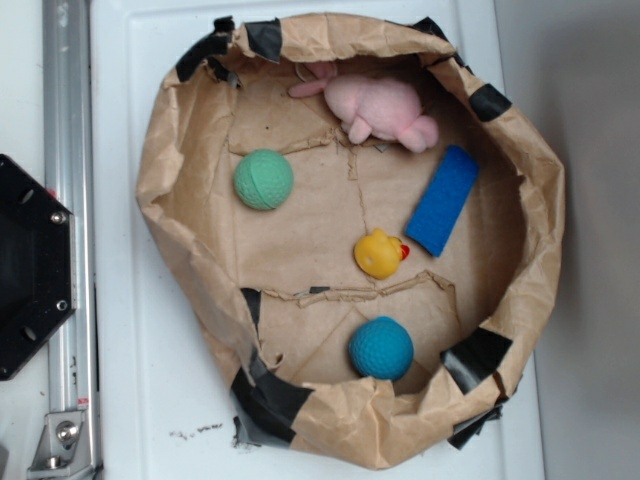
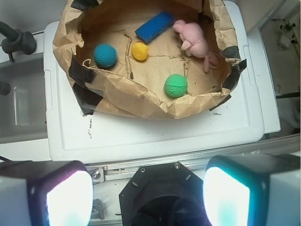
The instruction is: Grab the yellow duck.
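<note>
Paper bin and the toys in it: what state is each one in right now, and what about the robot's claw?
Paper bin: open-topped, crumpled, taped.
Yellow duck: loose on the floor, untouched.
Green ball: resting free.
Teal ball: resting near the wall.
Blue block: lying flat.
Pink plush: lying against the wall.
Claw: open, empty, outside the bin.

The duck [image 1: 379, 253] is yellow with a red-orange beak, the plush animal [image 1: 382, 109] pale pink, the block [image 1: 443, 200] bright blue. One ball [image 1: 264, 179] is green, the other ball [image 1: 381, 348] teal; the paper wall [image 1: 170, 170] is brown with black tape patches, the worktop [image 1: 130, 330] white
</note>
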You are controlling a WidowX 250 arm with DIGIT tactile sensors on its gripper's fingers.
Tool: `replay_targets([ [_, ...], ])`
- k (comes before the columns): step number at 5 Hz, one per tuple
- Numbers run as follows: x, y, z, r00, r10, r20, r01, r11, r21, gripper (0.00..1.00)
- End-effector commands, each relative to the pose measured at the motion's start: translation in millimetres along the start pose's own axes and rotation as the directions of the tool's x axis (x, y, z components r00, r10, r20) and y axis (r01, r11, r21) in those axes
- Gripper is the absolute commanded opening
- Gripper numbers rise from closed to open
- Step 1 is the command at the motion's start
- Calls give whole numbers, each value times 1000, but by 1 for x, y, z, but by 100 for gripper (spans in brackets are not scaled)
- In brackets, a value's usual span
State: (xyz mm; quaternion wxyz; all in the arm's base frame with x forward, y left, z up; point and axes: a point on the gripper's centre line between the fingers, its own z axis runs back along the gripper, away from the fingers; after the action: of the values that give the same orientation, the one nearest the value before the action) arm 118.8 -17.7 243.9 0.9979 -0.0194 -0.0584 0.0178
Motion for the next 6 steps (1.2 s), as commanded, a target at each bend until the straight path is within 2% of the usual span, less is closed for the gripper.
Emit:
replay_targets([
  [1,0,0,0,1000,0,0,0,1000,0,100],
  [2,51,10,1,986,134,100,-135,991,-2,100],
  [3,98,22,1,938,270,219,-278,960,8,100],
  [4,135,33,-40,945,265,191,-272,962,7,100],
  [5,137,40,-88,940,246,237,-270,960,75,100],
  [6,134,41,-122,930,309,200,-330,940,82,100],
])
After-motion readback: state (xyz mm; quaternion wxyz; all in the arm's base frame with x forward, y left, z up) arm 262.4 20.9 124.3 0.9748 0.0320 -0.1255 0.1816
